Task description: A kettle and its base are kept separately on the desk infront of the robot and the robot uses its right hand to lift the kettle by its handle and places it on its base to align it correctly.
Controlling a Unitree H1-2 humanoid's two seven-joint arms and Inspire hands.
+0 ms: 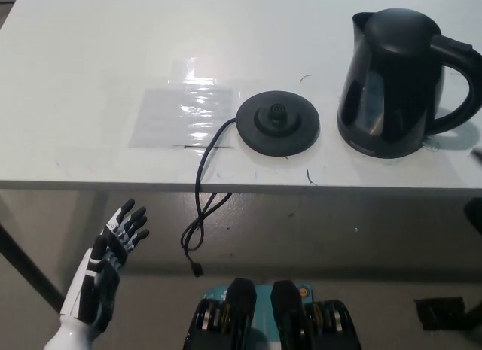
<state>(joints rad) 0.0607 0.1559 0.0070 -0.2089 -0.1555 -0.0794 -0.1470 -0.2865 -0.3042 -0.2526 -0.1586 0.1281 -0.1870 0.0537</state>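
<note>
a black kettle (395,79) is seen standing upright at the right of a white counter (90,56), its handle (461,83) pointing toward the right edge of the view. just to its left, apart from it, the round black base (279,123) lies flat, and its cord (202,207) is trailed over the counter's front edge and hangs below. a clear plastic sheet (181,117) is laid left of the base. the white left hand (113,248) is held below the counter at lower left, its fingers (132,222) spread and holding nothing. of the black right hand only a dark sliver (474,214) is shown at the right edge; its grasp cannot be told.
</note>
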